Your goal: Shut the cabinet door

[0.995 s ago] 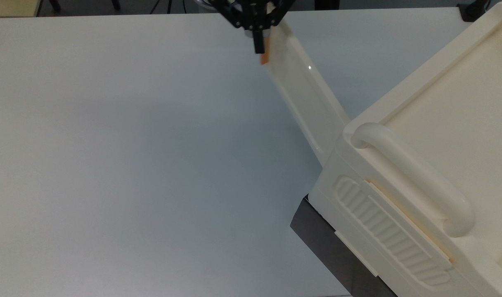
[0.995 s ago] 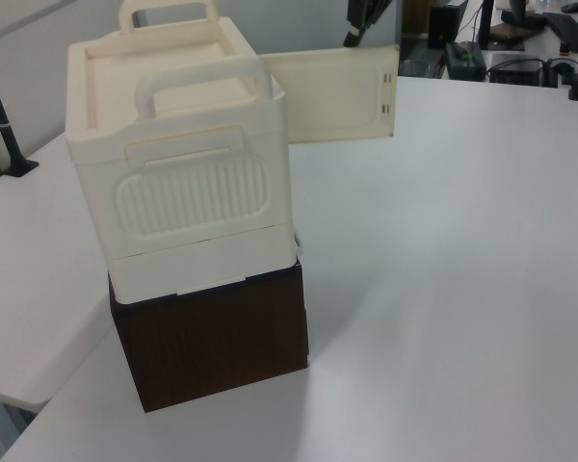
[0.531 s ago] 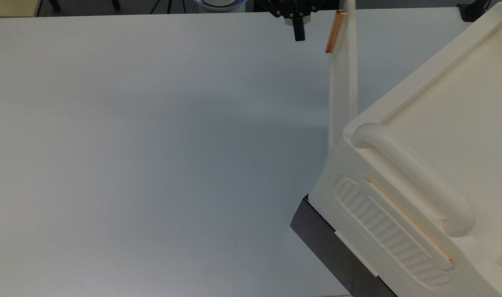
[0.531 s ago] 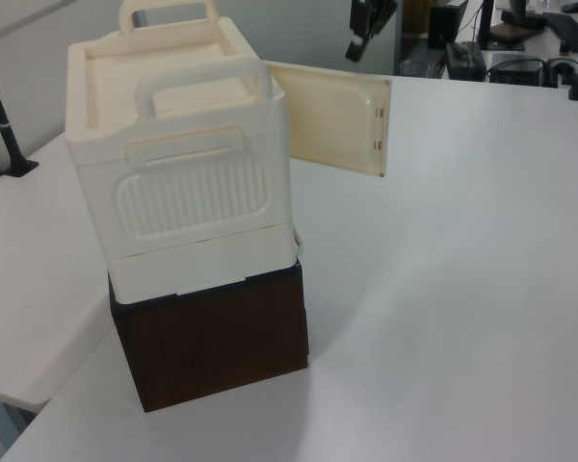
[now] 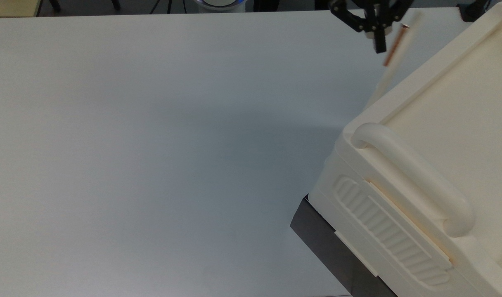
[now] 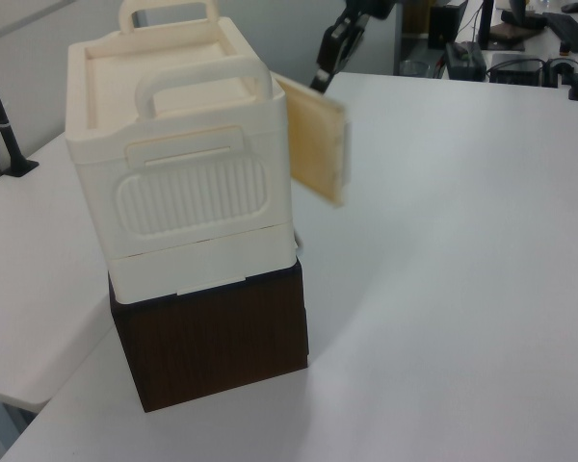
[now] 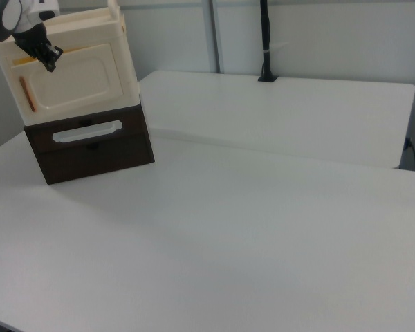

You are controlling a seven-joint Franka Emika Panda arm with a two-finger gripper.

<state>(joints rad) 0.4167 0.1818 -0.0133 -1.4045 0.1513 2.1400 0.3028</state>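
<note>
Cabinet door (image 6: 318, 146) swung nearer cabinet (image 6: 183, 164)

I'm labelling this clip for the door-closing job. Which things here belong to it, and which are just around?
Belongs to the job:
cabinet door, partly open
its copper handle
cabinet
gripper, beside the door's handle end

Just around:
dark drawer base
white table
black pole

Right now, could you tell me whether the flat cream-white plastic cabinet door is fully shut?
Not yet: the flat cream-white plastic cabinet door is ajar, its free edge standing out from the cream-white plastic cabinet.
</note>
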